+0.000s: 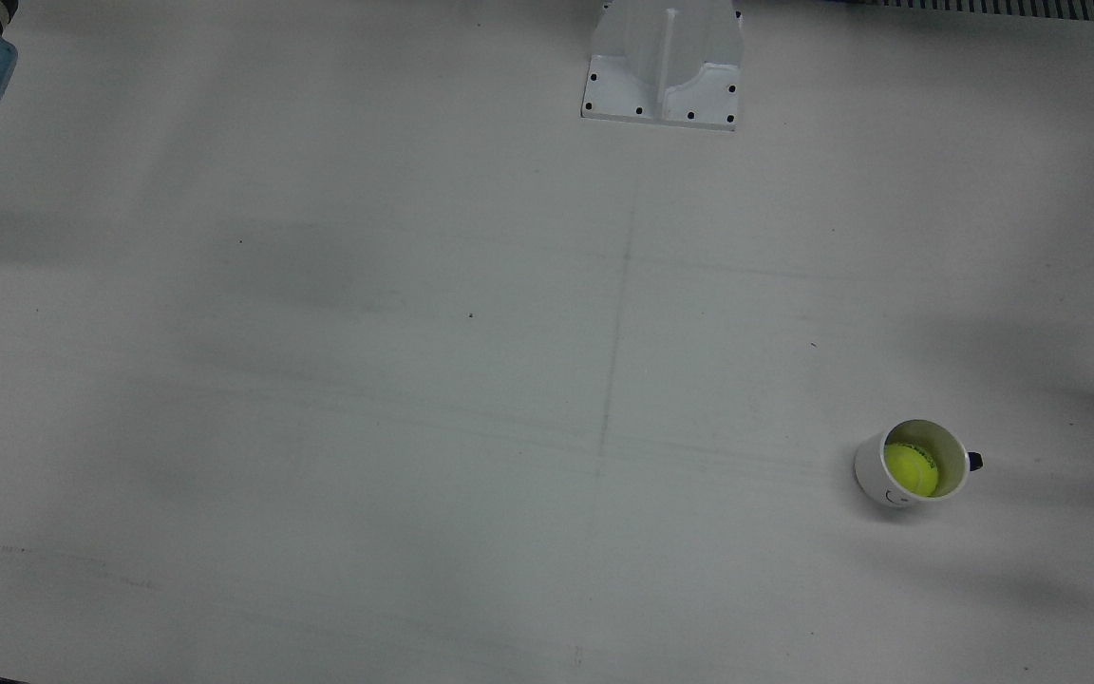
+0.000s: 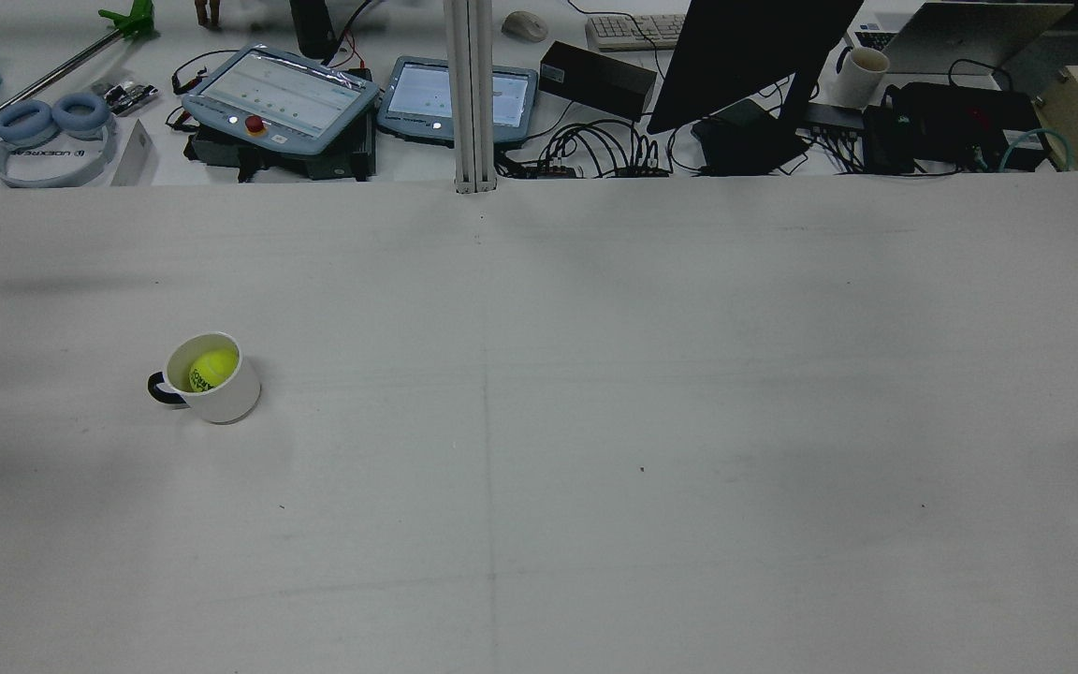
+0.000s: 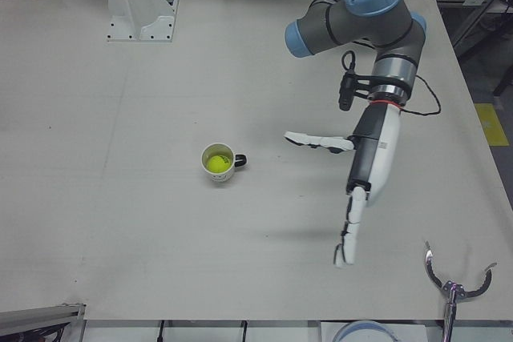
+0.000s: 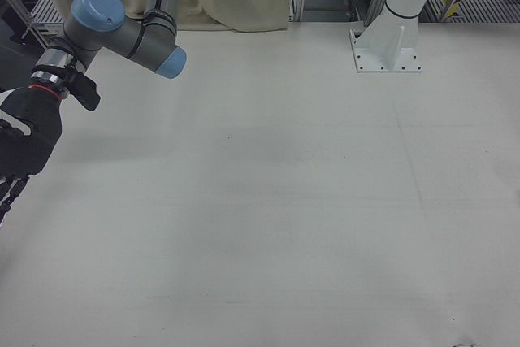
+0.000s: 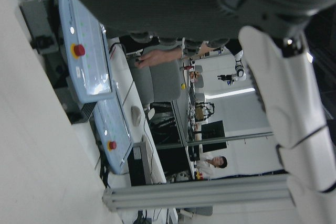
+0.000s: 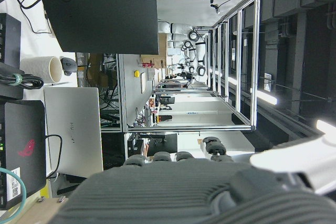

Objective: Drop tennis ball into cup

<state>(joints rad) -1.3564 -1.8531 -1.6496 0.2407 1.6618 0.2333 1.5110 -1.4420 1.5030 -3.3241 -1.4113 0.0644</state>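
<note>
On matte grey table (image 1: 414,380), fuzzy round tennis ball (image 1: 910,468) inside glossy cylindrical cup (image 1: 872,469)

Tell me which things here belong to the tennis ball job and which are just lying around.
Part of the job:
tennis ball, already inside the cup
cup, upright on the table
left hand, open and clear of the cup

Just lying about, beyond the table's far edge:
headphones
two teach pendants
keyboard
monitor

Headphones (image 2: 50,119), keyboard (image 2: 634,30), laptop (image 2: 965,23)
</note>
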